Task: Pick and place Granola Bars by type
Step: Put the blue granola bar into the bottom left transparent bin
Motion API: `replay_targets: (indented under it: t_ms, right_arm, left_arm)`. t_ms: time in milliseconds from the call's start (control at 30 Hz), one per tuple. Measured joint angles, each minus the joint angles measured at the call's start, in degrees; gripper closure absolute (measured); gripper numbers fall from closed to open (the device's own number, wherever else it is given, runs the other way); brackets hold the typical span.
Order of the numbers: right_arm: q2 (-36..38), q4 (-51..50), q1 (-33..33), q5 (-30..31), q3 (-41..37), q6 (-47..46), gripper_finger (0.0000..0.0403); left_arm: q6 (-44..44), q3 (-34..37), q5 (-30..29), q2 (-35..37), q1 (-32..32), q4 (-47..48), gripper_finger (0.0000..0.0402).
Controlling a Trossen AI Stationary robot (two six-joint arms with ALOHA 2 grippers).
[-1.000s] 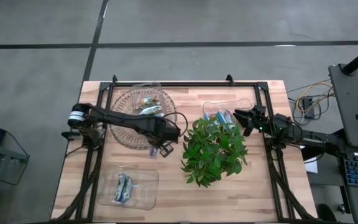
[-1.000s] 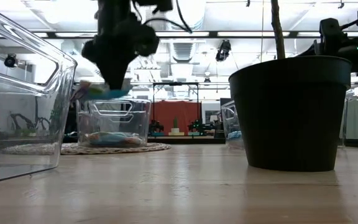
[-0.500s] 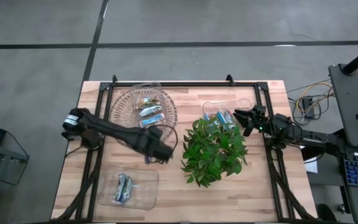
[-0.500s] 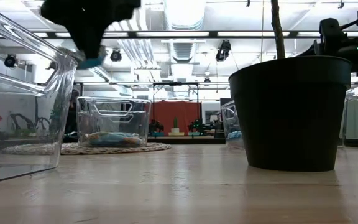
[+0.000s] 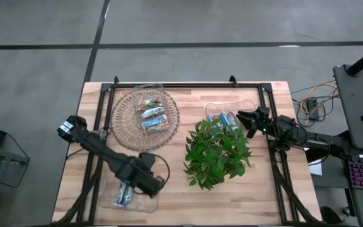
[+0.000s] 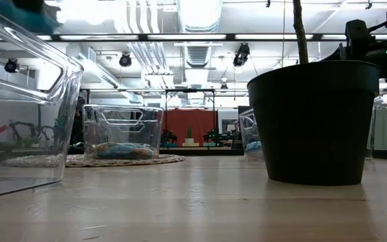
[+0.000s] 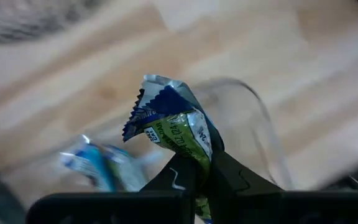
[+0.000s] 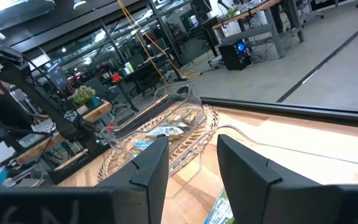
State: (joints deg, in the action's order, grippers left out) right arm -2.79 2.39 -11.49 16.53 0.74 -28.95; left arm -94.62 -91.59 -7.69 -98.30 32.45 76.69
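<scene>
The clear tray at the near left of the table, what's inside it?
The clear tray holds a couple of silvery-blue granola bars. The left gripper, shut on another bar, hangs over it and covers part of the inside.

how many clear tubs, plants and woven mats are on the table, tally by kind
clear tubs: 3
potted plant: 1
round woven mat: 1
total: 5

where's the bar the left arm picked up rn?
Pinched in the left gripper, the blue-green granola bar is above the clear tray at the table's near-left corner in the high view, left of the plant.
</scene>
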Motion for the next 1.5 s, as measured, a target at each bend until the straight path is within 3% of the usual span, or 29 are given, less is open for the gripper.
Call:
replay_targets:
  t_ms: [133,400,600,1500]
  right_arm:
    - [0.00,-0.01,0.00,0.00,0.01,0.00,0.0280]
    - [0.00,-0.02,0.01,0.00,0.01,0.00,0.0273]
    - [0.00,-0.02,-0.01,0.00,0.01,0.00,0.0268]
    - [0.00,-0.01,-0.01,0.00,0.01,-0.01,0.0272]
  left_arm:
    - [-0.95,-0.02,0.86,-0.04,3.10,-5.06,0.0401]
    - [-3.02,0.58,3.71,-1.20,6.48,-5.14,0.0401]
    - [-2.38,5.26,8.38,-1.57,6.50,-7.92,0.0401]
    - [-1.22,22.82,12.20,-1.57,6.49,-22.91,0.0401]
